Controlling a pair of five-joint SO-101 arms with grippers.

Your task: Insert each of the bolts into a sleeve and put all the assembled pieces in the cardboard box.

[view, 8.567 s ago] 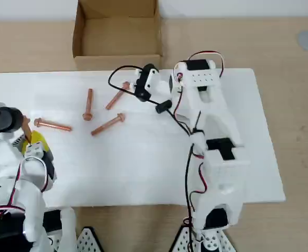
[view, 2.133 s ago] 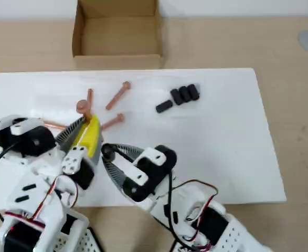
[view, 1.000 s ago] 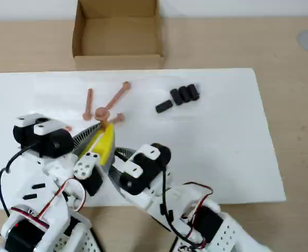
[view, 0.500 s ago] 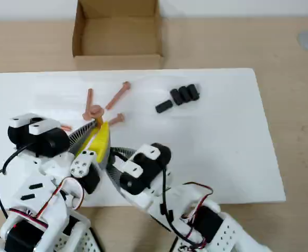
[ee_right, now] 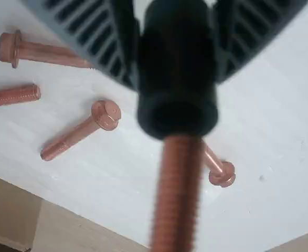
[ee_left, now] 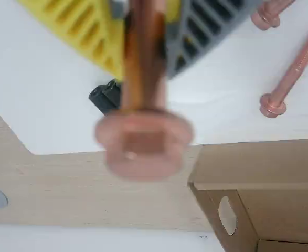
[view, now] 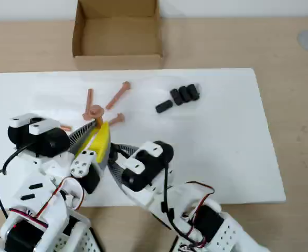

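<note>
My left gripper (view: 97,124), one finger yellow and one grey, is shut on a copper bolt (view: 95,112) above the white mat's left half. In the left wrist view that bolt (ee_left: 143,142) points its hex head away from the gripper (ee_left: 143,42). My right gripper (view: 115,153) sits just below it, shut on a black sleeve (ee_right: 177,79). The bolt's threaded end (ee_right: 177,194) meets the sleeve's open bore. Three loose bolts (view: 117,95) lie behind the grippers. Several black sleeves (view: 184,94) rest mid-mat. The cardboard box (view: 117,34) stands at the back.
The white mat (view: 222,147) covers a wooden table, and its right end is bare. One sleeve (view: 164,106) lies apart from the cluster. A fourth loose bolt (view: 64,127) pokes out beside the left arm. Both arm bases crowd the front edge.
Over the last second my left gripper carried the bolt slightly left. My right gripper with the sleeve edged up closer to it.
</note>
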